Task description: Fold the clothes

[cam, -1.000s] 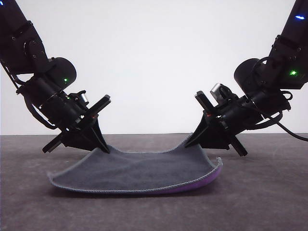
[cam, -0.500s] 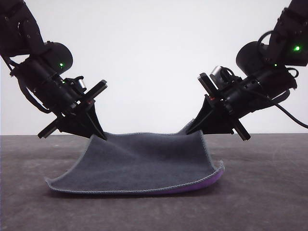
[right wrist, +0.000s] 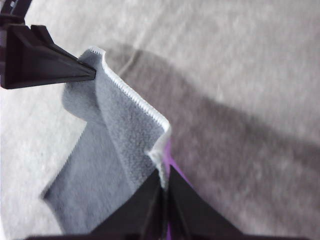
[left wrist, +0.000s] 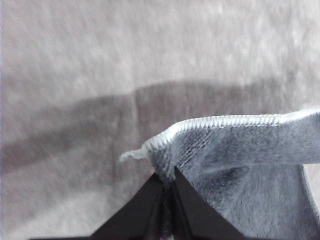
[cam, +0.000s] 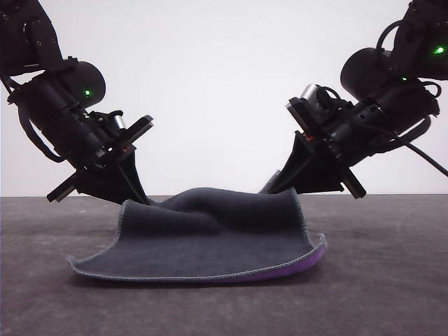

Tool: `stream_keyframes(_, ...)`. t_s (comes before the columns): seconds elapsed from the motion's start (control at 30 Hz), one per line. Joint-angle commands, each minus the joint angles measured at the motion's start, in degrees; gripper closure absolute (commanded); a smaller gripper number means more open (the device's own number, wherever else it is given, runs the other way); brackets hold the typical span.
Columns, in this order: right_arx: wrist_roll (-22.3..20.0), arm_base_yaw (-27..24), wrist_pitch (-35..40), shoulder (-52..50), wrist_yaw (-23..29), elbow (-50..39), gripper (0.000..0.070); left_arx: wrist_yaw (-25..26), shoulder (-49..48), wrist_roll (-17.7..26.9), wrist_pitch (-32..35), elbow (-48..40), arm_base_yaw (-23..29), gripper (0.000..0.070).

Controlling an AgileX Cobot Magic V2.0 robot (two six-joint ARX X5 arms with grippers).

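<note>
Tilting inward, both arms' fingers (cam: 137, 198) (cam: 278, 186) pinching the cloth's (cam: 210, 241) raised far corners

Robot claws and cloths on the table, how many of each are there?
Grippers: 2, the left gripper and the right gripper, each pinching a far corner.
Cloths: 1, the grey and purple cloth.
Total: 3.

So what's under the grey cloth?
Its purple underside peeks out at the near right edge, and beside the right claw. The cloth lies on the table in front, while both claws lift its back corners. Anything beneath the middle is covered.
</note>
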Motion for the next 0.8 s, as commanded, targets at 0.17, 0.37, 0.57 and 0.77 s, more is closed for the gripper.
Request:
stream_keyframes(0.17,-0.77,0.34,1.25,-3.38,0.21,-3.98,0.0697,0.47,-3.52,1.34,-0.40,-2.33,-0.89,0.0697)
stream_keyframes(0.37,-0.75,1.15,1.57,-7.01,0.19,-7.58,0.0697,0.45,-8.42,1.13,1.88,-8.73,-1.65,0.0697)
stream_keyframes(0.57,-0.75,3.11,1.50,-9.34,0.32,-10.17,0.0697,0.43,-12.54,-0.12,4.45,-15.18,-2.82,0.0697)
stream_keyframes(0.77,-0.75,5.47,2.04,-12.10,3.05,-14.17,0.0697,-0.21,-15.66,-1.06,5.74,-19.66,-4.17,0.0697)
